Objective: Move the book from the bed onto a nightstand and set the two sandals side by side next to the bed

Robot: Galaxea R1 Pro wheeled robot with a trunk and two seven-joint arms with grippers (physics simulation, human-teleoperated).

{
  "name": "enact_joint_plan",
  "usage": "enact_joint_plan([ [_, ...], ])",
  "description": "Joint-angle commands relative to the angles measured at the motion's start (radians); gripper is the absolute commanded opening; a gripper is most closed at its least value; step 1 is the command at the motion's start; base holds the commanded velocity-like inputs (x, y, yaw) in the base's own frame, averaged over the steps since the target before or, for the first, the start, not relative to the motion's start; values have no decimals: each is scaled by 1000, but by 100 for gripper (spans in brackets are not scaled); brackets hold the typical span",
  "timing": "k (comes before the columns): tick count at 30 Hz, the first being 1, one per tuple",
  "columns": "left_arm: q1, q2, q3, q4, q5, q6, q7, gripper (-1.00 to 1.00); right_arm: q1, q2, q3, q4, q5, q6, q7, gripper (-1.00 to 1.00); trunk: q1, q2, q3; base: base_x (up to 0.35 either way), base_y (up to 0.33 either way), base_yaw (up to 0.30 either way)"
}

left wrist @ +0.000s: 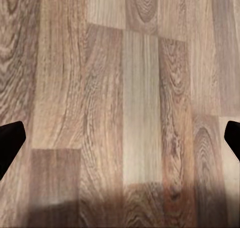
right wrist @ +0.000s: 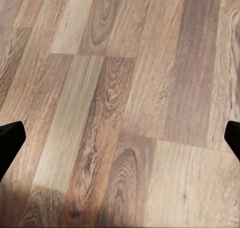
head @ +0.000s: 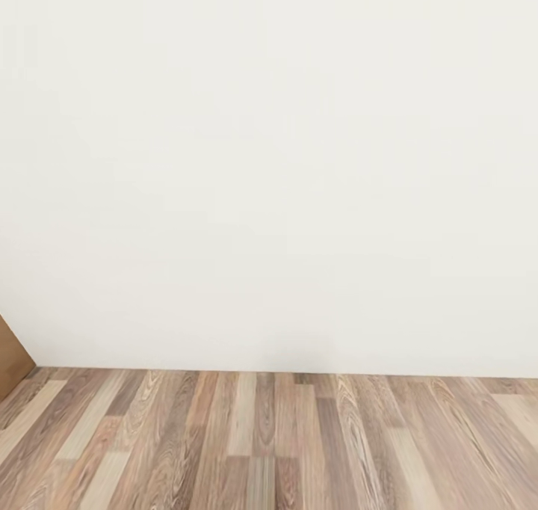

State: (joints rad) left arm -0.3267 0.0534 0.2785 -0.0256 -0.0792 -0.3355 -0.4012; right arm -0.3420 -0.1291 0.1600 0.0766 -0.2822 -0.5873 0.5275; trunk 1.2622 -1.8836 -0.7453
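Head view facing a near white wall (head: 269,158); both wrist views close above the plank floor (left wrist: 130,107).

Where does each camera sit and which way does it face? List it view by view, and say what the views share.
Head view: on the robot's head, facing a plain white wall and wood-plank floor; a brown corner at the left edge.
Left wrist view: on the left arm, looking down at the floor; dark fingertips at both edges, spread wide.
Right wrist view: on the right arm, likewise; fingertips spread wide.
Shared: all three show the same plank floor.
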Motion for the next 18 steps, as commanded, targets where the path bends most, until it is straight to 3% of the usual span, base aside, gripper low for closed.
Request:
enact_joint_plan([
  [1, -1, 0, 8, 1, -8, -4, -3, 100, -2, 0, 7, 4, -11, -5, 7, 100, 0, 0, -1, 334, 0, 0],
  [18, -1, 0, 8, 1, -8, -4, -3, 100, -2, 0, 7, 4, -11, -5, 6, 100, 0, 0, -1, 334, 0, 0],
])
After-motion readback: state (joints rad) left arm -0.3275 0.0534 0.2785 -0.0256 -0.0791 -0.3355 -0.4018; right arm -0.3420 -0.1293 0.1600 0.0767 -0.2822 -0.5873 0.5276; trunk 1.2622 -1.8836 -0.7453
